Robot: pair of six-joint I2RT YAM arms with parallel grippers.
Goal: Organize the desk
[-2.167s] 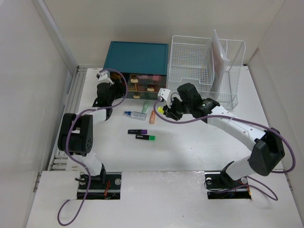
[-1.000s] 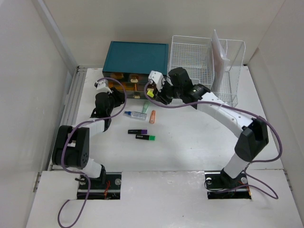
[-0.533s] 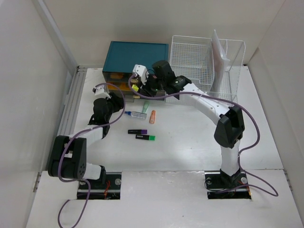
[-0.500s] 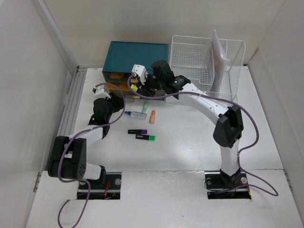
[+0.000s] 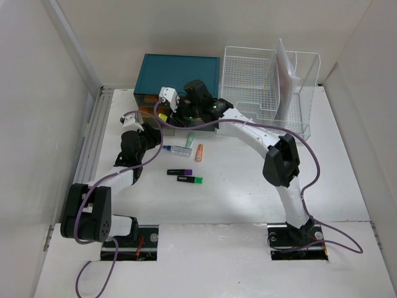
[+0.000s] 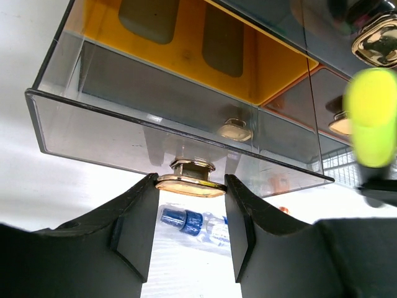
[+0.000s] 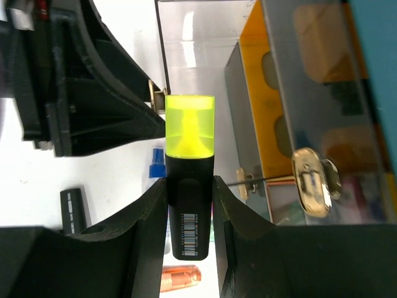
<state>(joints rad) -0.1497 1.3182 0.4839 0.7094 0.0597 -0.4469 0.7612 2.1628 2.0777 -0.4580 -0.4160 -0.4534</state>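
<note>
Yellow-capped black highlighter (image 7: 189, 231) is pinched by the right end effector (image 7: 188, 186), cap pointed at the clear plastic drawer (image 6: 155, 105), whose brass knob (image 6: 185, 185) is clamped by the left end effector (image 6: 190, 189).

A teal cabinet (image 5: 180, 73) stands at the far side of the desk (image 5: 248, 186), with a white wire basket (image 5: 251, 81) just right of it. White sheets (image 5: 286, 62) stand upright in the basket's right part. On the cabinet's left side a clear drawer (image 6: 155, 118) with a brass knob (image 6: 186, 180) is pulled out. A yellow highlighter (image 7: 189, 186) is in the air by this drawer. Near the cabinet lie a blue-capped bottle (image 5: 177, 149), a pale green marker (image 5: 191, 139) and an orange marker (image 5: 199, 152). Nearer still, a purple highlighter (image 5: 179, 172) and a green highlighter (image 5: 190, 180) lie side by side.
</note>
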